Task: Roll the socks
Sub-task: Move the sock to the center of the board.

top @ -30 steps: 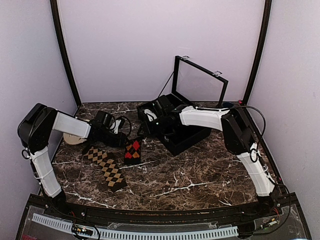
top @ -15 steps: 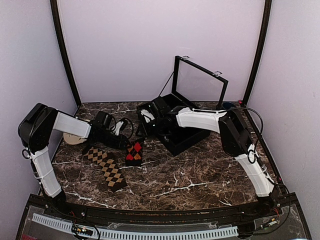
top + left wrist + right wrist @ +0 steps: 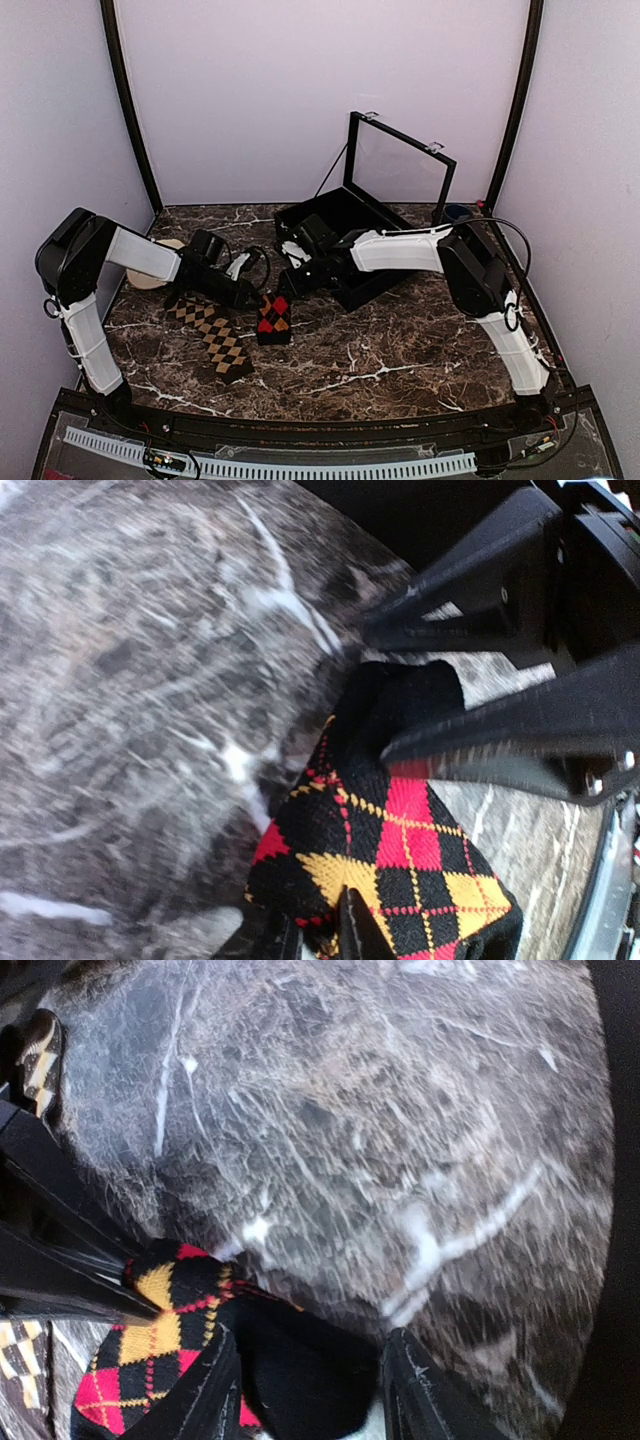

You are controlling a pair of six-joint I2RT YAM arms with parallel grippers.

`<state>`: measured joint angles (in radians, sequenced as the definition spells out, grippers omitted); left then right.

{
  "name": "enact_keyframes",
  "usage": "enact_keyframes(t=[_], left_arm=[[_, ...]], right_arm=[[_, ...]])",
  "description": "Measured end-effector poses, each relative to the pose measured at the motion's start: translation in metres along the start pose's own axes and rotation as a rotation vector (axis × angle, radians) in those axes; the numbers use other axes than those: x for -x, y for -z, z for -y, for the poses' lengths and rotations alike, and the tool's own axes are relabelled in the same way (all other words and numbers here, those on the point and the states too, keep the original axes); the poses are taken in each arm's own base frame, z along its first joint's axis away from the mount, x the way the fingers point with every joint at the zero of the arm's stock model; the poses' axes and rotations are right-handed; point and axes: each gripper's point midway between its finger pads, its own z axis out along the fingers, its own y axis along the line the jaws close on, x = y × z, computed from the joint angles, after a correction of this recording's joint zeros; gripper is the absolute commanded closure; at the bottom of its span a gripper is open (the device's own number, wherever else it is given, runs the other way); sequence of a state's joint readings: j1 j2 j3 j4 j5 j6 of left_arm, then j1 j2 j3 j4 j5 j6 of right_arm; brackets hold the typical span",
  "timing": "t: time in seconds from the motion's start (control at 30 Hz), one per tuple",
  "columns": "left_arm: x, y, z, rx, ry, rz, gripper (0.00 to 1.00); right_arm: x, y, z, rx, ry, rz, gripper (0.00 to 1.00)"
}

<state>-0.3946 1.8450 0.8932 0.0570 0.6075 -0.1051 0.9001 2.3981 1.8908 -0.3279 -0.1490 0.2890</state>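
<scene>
Lying bunched and short on the dark marble worktop (image 3: pixel 400 350), the red-and-orange argyle sock (image 3: pixel 273 320) sits left of centre, where the two claws meet. In the overhead view its long axis runs roughly from the far side toward the near edge. The wrist views show its plain black end pointing at the right claw (image 3: pixel 290 280) and its diamond-patterned end toward the left claw (image 3: pixel 258 296). The left claw's fingers lie nearly together on the patterned edge, pinching it. The right claw stands open, its fingers (image 3: pixel 410 1390) straddling the black end with fabric filling the gap; whether they press it I cannot tell. The tan-diamond sock (image 3: pixel 212 335) lies flat as a long strip just left of the first and apart from it, its long axis slanting from far-left to near-right. A black box (image 3: pixel 345 215) with its lid raised stands behind the right claw.
</scene>
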Motion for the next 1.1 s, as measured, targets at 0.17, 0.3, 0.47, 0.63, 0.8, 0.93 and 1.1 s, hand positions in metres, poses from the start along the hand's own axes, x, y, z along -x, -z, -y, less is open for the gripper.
enact_keyframes(t=[0.17,0.3,0.47,0.63,0.8,0.93,1.1], left_arm=[[-0.011,0.001,0.008,-0.047,-0.008,-0.024,0.84],[-0.019,0.000,0.017,-0.086,-0.020,-0.051,0.84],[-0.030,-0.002,0.032,-0.141,-0.042,-0.096,0.84],[-0.045,-0.006,0.051,-0.196,-0.074,-0.150,0.85],[-0.055,-0.009,0.063,-0.227,-0.100,-0.183,0.86],[-0.059,-0.009,0.067,-0.239,-0.111,-0.197,0.87],[-0.060,-0.010,0.069,-0.249,-0.121,-0.206,0.87]], right_arm=[[-0.012,0.013,0.000,-0.014,0.002,-0.007,0.53],[-0.023,0.029,-0.005,-0.012,0.008,-0.008,0.52],[-0.024,0.050,-0.011,0.001,0.006,0.025,0.51],[-0.033,0.062,-0.018,0.025,-0.008,0.043,0.51],[-0.059,0.059,-0.023,0.050,-0.032,0.015,0.50],[-0.082,0.058,-0.025,0.071,-0.070,-0.009,0.50],[-0.091,0.061,-0.026,0.097,-0.108,0.005,0.50]])
